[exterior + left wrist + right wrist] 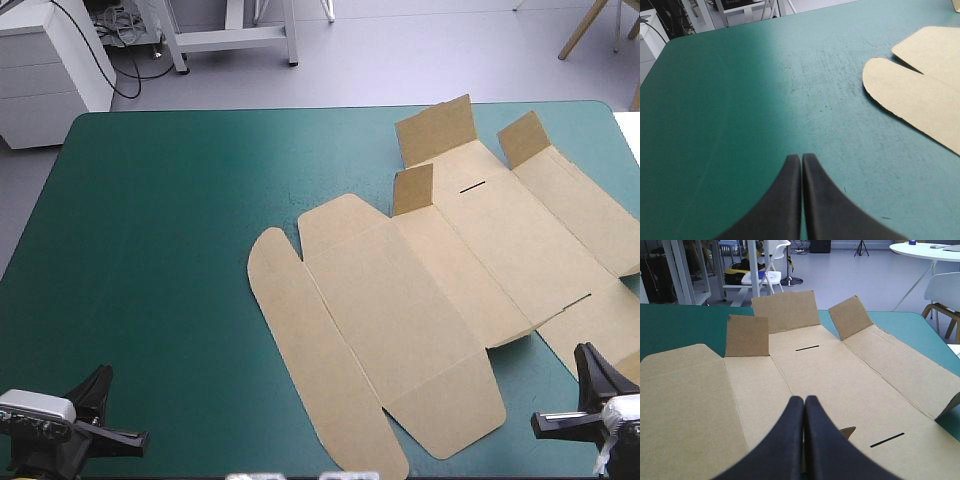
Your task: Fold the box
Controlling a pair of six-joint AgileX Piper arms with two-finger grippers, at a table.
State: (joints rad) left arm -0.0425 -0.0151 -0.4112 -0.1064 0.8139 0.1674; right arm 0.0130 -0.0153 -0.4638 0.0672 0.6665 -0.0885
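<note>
The brown box (440, 270) lies as a flat cut sheet on the right half of the teal-green table (160, 250). Three small flaps at its far side stand up. My left gripper (125, 437) rests at the near left corner, far from the board, its black fingers (785, 200) shut in one arch over bare cover; the box's rounded flap (910, 95) lies ahead and to the side. My right gripper (560, 420) sits at the near right corner, shut, well above the box's near edge. In the right wrist view the box (840, 370) spreads ahead of the shut fingers (815, 440).
The board's right part stops short of the table's right edge (625, 150). A white cabinet (50, 60) stands beyond the far left corner. The left half of the cover is bare.
</note>
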